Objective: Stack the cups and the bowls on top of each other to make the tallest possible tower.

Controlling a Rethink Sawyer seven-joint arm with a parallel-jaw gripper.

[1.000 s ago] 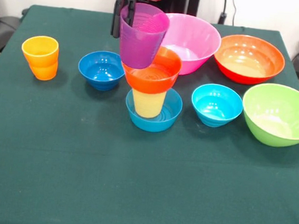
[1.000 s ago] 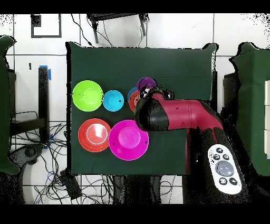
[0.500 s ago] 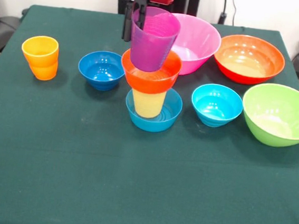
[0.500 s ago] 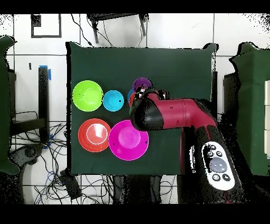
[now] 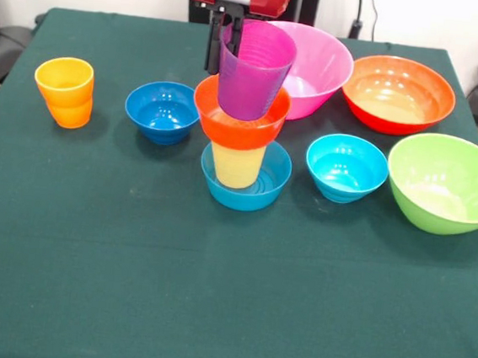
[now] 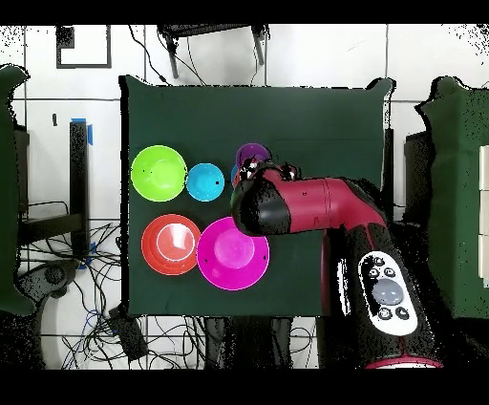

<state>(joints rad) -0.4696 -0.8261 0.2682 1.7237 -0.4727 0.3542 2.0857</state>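
Covering the table [image 5: 127, 287], dark green cloth lies flat.

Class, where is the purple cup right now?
In the front view, the purple cup hangs from the gripper at centre top, its base in the orange-red small bowl topping the tower.

Green table [image 5: 127, 287] (bowls [image 5: 347, 167], orange cup [image 5: 64, 92])

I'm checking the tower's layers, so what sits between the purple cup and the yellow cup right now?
In the front view, the small orange-red bowl sits between them: it rests on the yellow cup, and the purple cup, held at its rim by the gripper, is in it.
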